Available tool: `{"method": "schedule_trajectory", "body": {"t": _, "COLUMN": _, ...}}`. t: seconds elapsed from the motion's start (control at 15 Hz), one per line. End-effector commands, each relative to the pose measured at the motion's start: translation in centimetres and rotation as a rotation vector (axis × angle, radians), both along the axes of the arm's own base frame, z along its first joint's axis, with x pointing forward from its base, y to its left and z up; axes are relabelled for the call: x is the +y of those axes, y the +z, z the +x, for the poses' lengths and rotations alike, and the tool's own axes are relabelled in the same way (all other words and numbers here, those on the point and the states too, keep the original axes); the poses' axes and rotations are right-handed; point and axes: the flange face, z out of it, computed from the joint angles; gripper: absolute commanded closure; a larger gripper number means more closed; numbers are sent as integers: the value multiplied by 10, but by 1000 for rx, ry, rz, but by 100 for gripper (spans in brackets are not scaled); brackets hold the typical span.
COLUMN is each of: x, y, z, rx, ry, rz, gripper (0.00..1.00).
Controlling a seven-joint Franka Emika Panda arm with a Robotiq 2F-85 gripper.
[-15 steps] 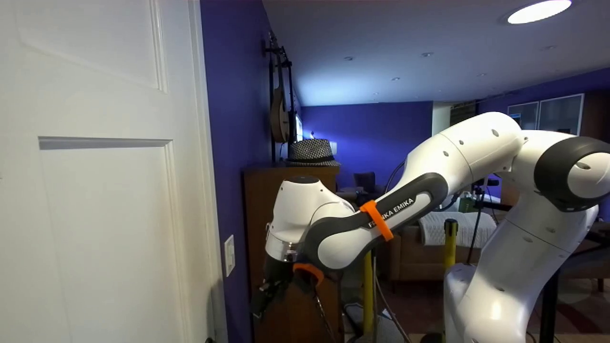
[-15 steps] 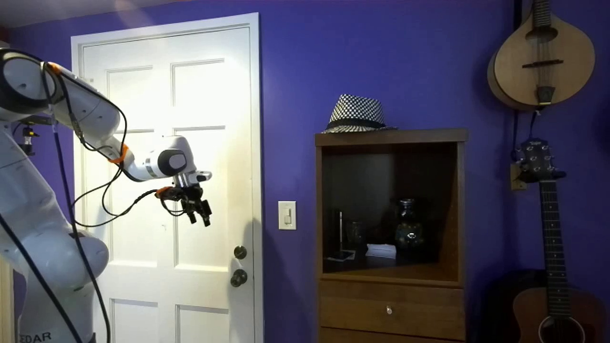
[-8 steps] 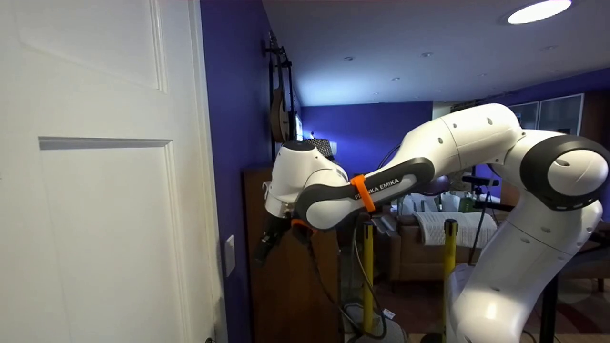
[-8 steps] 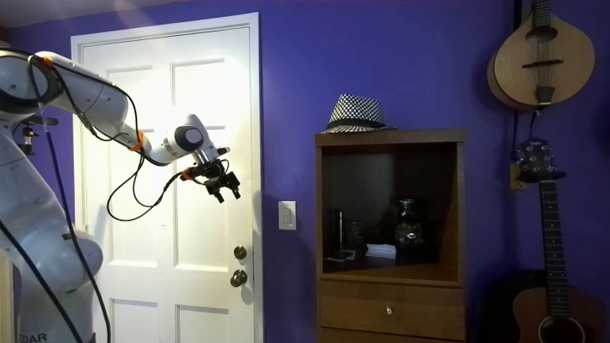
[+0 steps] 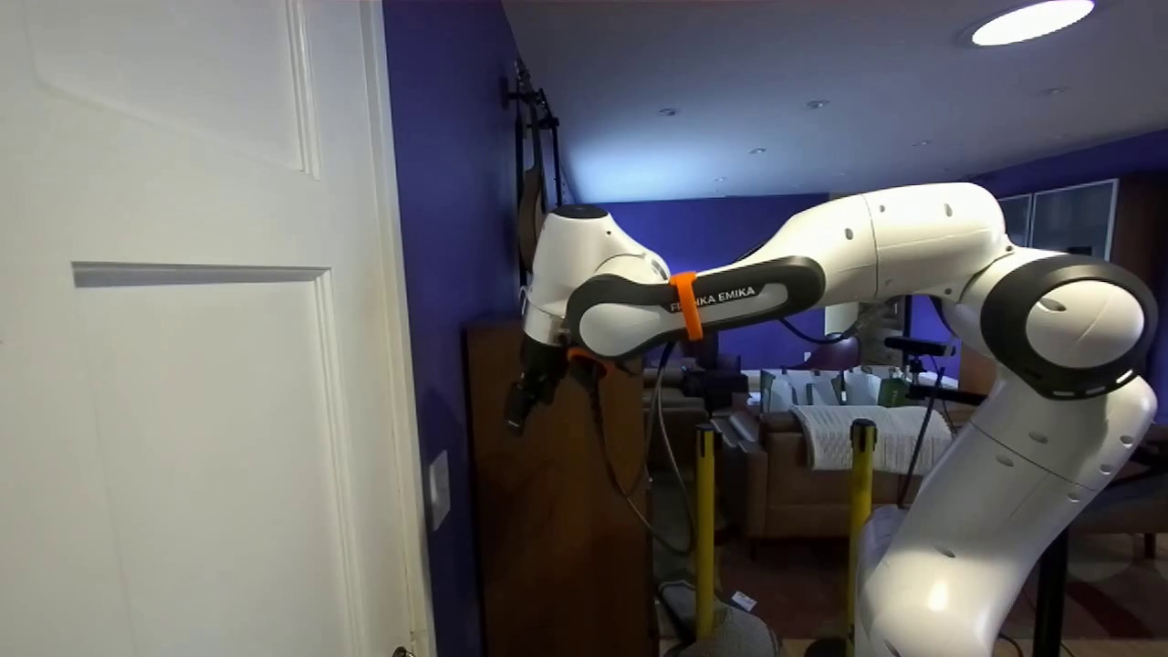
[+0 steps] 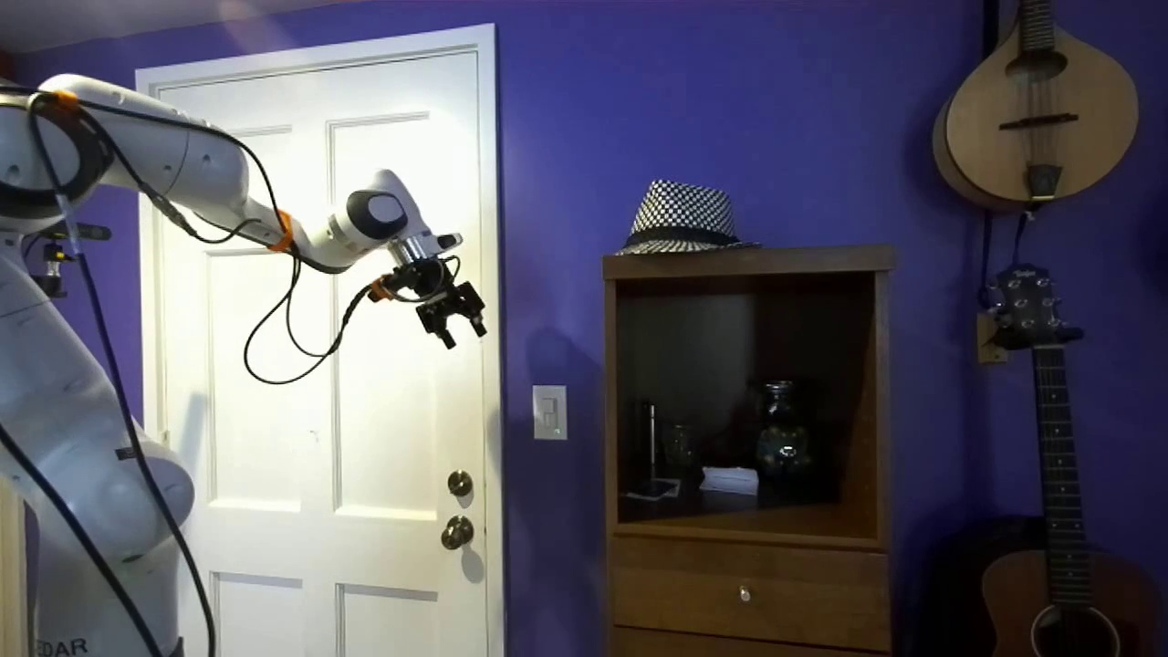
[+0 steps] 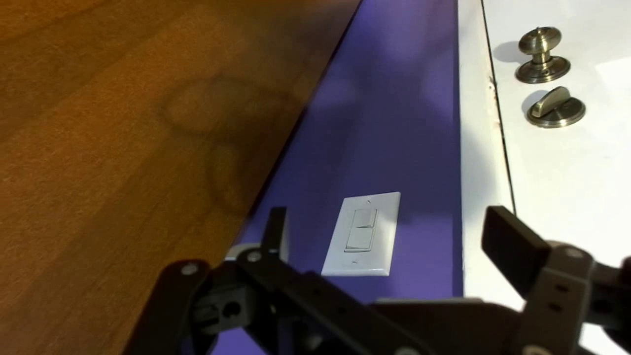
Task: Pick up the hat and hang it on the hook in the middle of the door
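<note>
The black-and-white checkered hat (image 6: 683, 217) with a dark band sits upright on top of the brown cabinet (image 6: 748, 263) in an exterior view. In the other exterior picture it is hidden behind my wrist, and the wrist view does not show it. The white panelled door (image 6: 383, 456) also shows in an exterior view (image 5: 201, 411) and at the right of the wrist view (image 7: 591, 172). I cannot make out a hook on it. My gripper (image 6: 465, 337) is open and empty, pointing down, left of and lower than the hat. Its spread fingers (image 7: 387, 222) show in the wrist view.
A light switch (image 6: 549, 412) is on the purple wall between door and cabinet. A doorknob (image 6: 457, 532) sticks out of the door. A mandolin (image 6: 1040, 119) and a guitar (image 6: 1068, 584) are right of the cabinet. Cables (image 6: 274, 379) hang from my arm.
My arm has risen and moved away from the door's middle toward the cabinet. The wrist now covers the hat in an exterior view. The hat has not moved, and the gripper stays open.
</note>
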Motion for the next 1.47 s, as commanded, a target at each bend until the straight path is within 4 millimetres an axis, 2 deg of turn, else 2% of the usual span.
{"method": "schedule_trajectory", "body": {"t": 0.0, "x": 0, "y": 1, "z": 0, "rx": 2, "ry": 0, "rz": 0, "gripper": 0}}
{"method": "schedule_trajectory", "body": {"t": 0.13, "x": 3, "y": 3, "z": -1, "rx": -24, "ry": 68, "rz": -34, "gripper": 0}}
{"method": "schedule_trajectory", "body": {"t": 0.27, "x": -9, "y": 15, "z": 7, "rx": -28, "ry": 158, "rz": -85, "gripper": 0}}
{"method": "schedule_trajectory", "body": {"t": 0.4, "x": -32, "y": 35, "z": 15, "rx": -47, "ry": 209, "rz": -155, "gripper": 0}}
{"method": "schedule_trajectory", "body": {"t": 0.67, "x": -92, "y": 80, "z": 28, "rx": -70, "ry": 285, "rz": -235, "gripper": 0}}
{"method": "schedule_trajectory", "body": {"t": 0.93, "x": -135, "y": 109, "z": 40, "rx": -21, "ry": 414, "rz": -325, "gripper": 0}}
{"method": "schedule_trajectory", "body": {"t": 1.13, "x": -148, "y": 114, "z": 48, "rx": -4, "ry": 511, "rz": -345, "gripper": 0}}
{"method": "schedule_trajectory", "body": {"t": 1.2, "x": -146, "y": 107, "z": 37, "rx": -22, "ry": 445, "rz": -343, "gripper": 0}}
{"method": "schedule_trajectory", "body": {"t": 1.4, "x": -149, "y": 108, "z": 45, "rx": -11, "ry": 485, "rz": -354, "gripper": 0}}
